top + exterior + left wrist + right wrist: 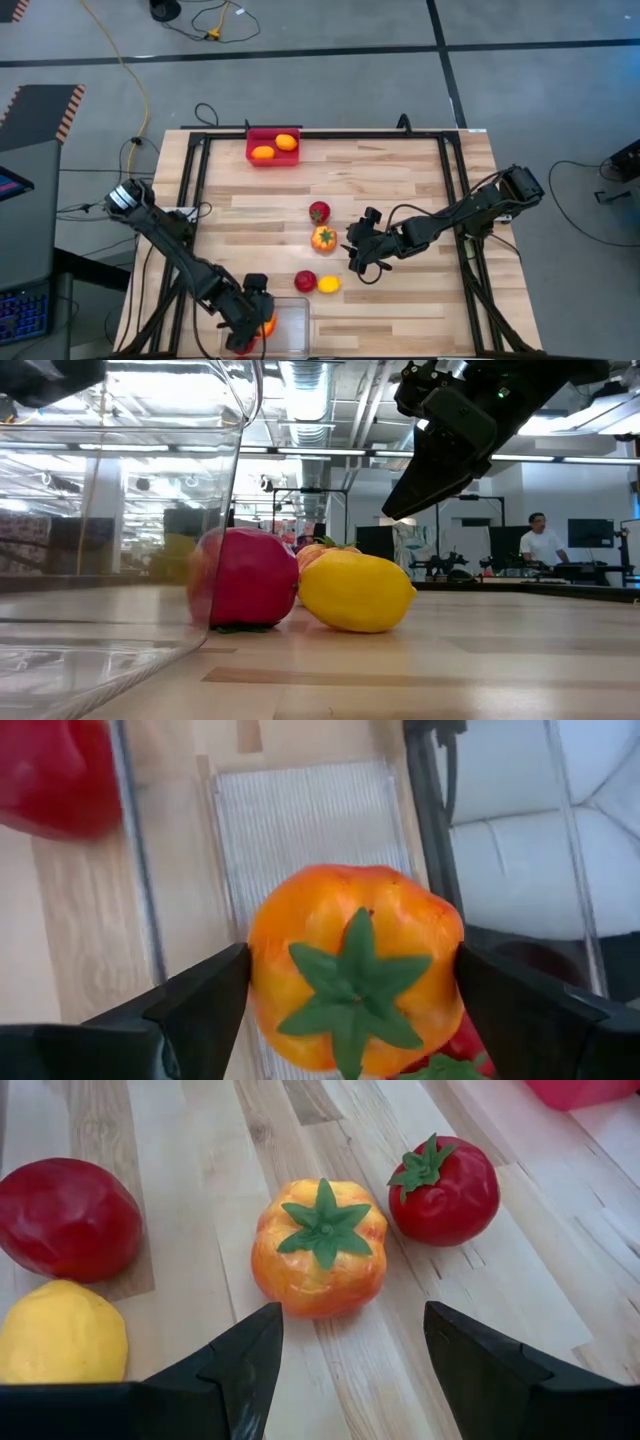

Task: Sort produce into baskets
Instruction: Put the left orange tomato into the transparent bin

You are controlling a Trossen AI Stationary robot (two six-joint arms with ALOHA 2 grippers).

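Over the clear bin (290,318) at the tabletop's (420,190) near left: left end effector (350,990) opening to release an orange tomato (355,970). Mid-table: right end effector (350,1350) spread wide, just short of a second orange tomato (320,1245), flanked by red apple (65,1215), lemon (60,1335), red tomato (445,1190).

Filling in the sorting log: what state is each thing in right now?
Left gripper: jaws opening to release an orange stemmed fruit, over the clear bin.
Right gripper: jaws open, aimed at the orange stemmed fruit on the table.
Red bin: holds two orange fruits.
Red stemmed fruit, red fruit, yellow fruit: loose on the table.
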